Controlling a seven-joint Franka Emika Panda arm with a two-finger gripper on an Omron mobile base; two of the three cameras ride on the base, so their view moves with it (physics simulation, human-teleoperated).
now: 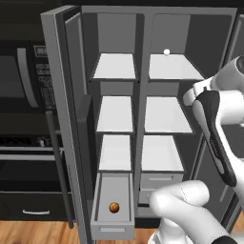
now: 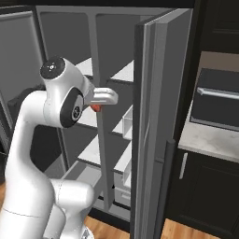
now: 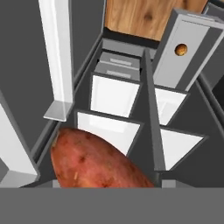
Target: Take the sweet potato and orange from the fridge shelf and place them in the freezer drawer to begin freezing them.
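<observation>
You have the sweet potato (image 3: 94, 159) right at the pincer, close against the hand camera, though you can't tell whether the pincer is clenched on it. The orange (image 1: 114, 207) sits in the pulled-out freezer drawer (image 1: 112, 232), low and left of the fridge's centre divider (image 1: 138, 109). A tiny white ball (image 1: 166, 52) rests on the top shelf right of that divider.

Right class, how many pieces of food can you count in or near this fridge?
3, though some may be hidden: the orange lies in the open freezer drawer, the sweet potato is at the gripper, and a tiny white ball sits on the top right shelf.
</observation>
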